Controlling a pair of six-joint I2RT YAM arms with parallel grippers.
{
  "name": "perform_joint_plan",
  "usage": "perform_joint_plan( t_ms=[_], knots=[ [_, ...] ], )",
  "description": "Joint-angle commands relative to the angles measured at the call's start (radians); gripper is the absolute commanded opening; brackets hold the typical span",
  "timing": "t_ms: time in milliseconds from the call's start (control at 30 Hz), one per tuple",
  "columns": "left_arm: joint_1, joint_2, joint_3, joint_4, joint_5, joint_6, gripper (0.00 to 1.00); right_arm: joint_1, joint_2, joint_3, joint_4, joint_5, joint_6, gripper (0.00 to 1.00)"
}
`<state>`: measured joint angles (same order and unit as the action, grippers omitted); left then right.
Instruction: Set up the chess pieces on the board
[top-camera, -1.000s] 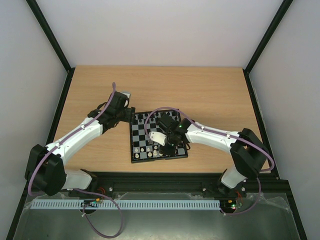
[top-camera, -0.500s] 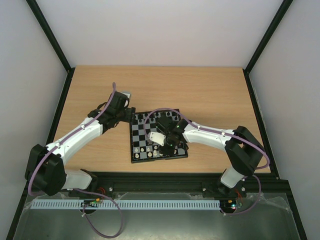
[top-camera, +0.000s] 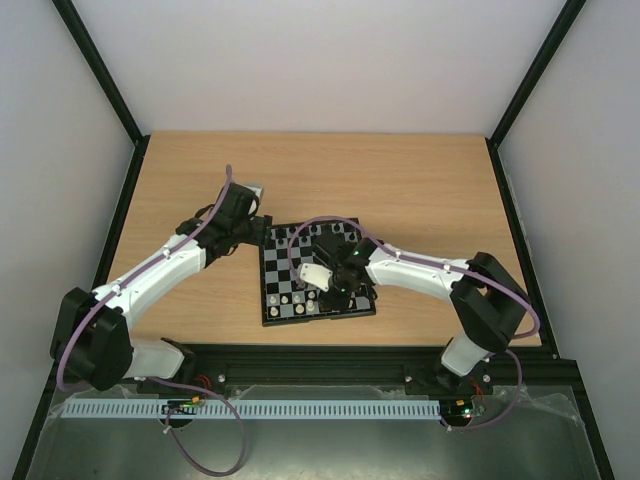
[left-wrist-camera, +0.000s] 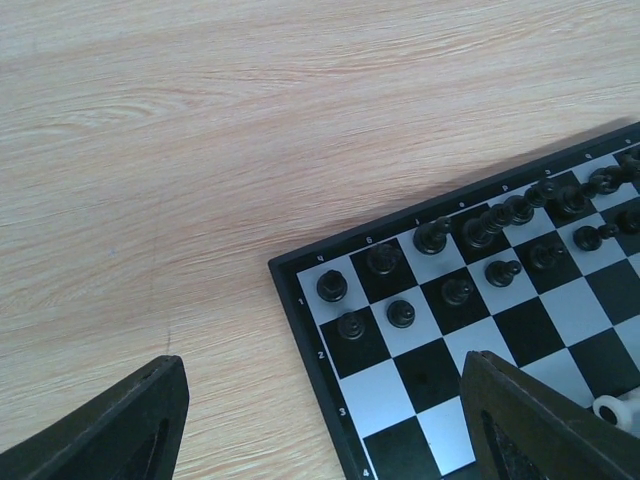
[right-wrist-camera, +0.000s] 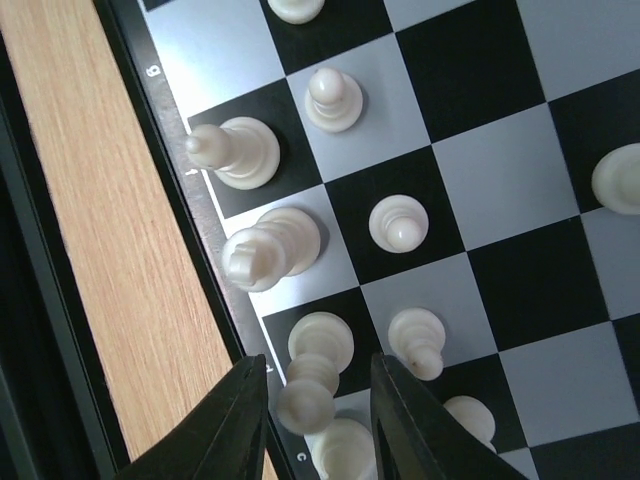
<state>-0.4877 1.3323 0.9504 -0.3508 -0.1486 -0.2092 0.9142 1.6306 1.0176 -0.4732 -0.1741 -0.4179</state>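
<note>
Wood-grain table (top-camera: 420, 190), white walls (top-camera: 320, 60) on three sides. The board (top-camera: 318, 272) lies flat close to the table's front edge, between the two arms and turned slightly askew.

Black pieces (left-wrist-camera: 460, 290) stand in two rows along the board's far edge. In the left wrist view they start at the far left corner square and run off to the right, and the squares nearer the board's middle are bare. White pieces (right-wrist-camera: 333, 98) stand along the board's near edge. The larger ones are on the row against the black border, and smaller round-headed ones are on the next row in.

The left gripper (left-wrist-camera: 320, 410) hangs at the board's far left corner, partly over bare wood and partly over the corner squares. Its fingers (left-wrist-camera: 110, 430) are spread wide with nothing between them. A lone cream piece (left-wrist-camera: 620, 408), cut off by the picture's edge, shows on the board just beside the finger on the right of that view.

The right gripper (right-wrist-camera: 320, 365) is low over the board's near edge row, somewhat right of the board's middle in the top view. Its two dark fingers (right-wrist-camera: 240, 420) stand on either side of an upright border-row piece (right-wrist-camera: 305, 408). The jaws are partly parted, and a thin gap shows on each side of that piece, so it stands between the fingers without being clamped. More white pieces stand just beside it along the same row.
</note>
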Motion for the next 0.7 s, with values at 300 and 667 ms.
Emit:
perform_joint_plan(
  t_ms=[300,667],
  knots=[
    [-0.012,-0.005,-0.019,0.073,0.322,0.065,0.68,-0.243,-0.276,-0.048,-0.041,-0.188,0.072,0.34],
    [-0.299,0.216,0.097,-0.094,0.060,-0.054,0.63,-0.405,-0.518,-0.244,0.168,0.012,0.146,0.38]
  ],
)
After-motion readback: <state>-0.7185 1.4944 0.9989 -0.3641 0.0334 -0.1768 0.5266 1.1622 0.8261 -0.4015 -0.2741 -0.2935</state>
